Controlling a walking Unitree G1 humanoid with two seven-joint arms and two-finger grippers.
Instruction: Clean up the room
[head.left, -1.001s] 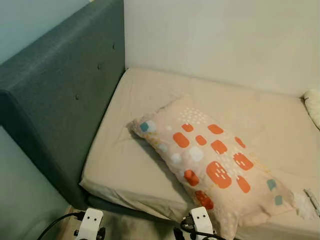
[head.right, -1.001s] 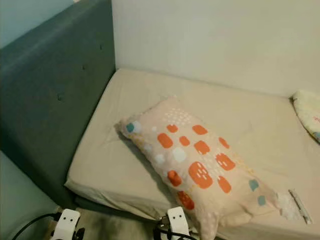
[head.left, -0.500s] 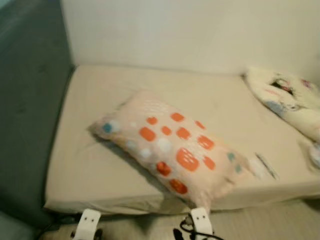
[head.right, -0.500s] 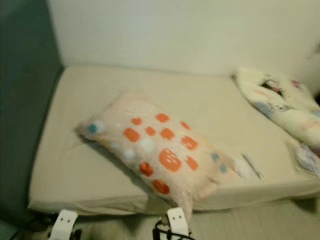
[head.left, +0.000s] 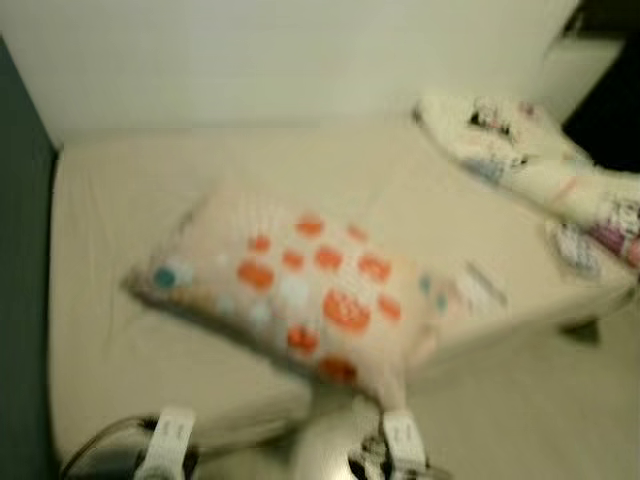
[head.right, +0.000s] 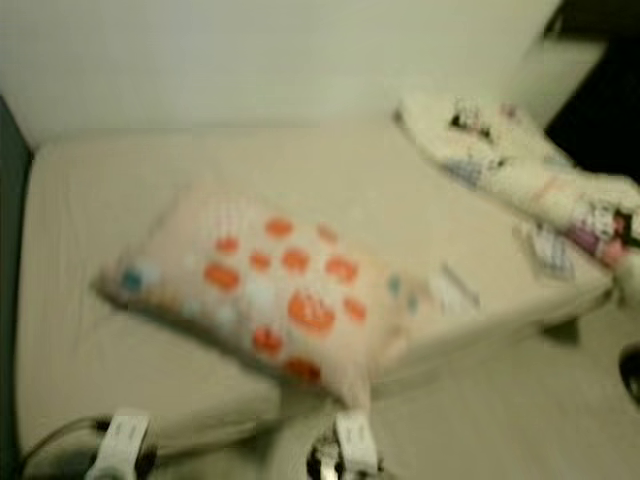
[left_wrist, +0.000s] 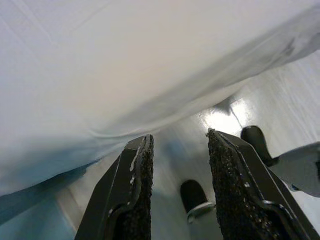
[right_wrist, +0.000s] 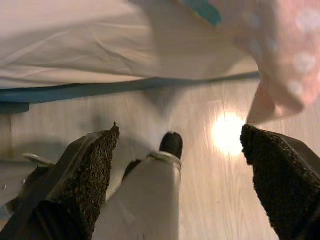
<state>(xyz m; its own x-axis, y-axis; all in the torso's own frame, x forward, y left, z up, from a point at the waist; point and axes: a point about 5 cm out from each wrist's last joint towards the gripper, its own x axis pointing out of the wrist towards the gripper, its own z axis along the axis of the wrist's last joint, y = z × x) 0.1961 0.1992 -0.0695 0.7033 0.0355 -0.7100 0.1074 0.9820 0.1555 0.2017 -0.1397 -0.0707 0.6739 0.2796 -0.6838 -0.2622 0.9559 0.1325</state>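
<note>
From where I stand the head views are blurred, but a long pillow (head.left: 300, 290) with orange, white and teal patches lies slantwise on the cream bed (head.left: 110, 350), one end running toward four o'clock and hanging over the mattress edge. A patterned white quilt (head.left: 520, 165) is bunched at the bed's two o'clock corner, well apart from the pillow. The dark headboard (head.left: 20, 300) stands at nine o'clock. Both arms hang low by the pale wood floor (right_wrist: 210, 185). The left gripper (left_wrist: 180, 200) has its fingers a little apart, grasping nothing, under the sheet's edge. The right gripper (right_wrist: 175, 200) is spread wide and empty, with the pillow's corner above it.
</note>
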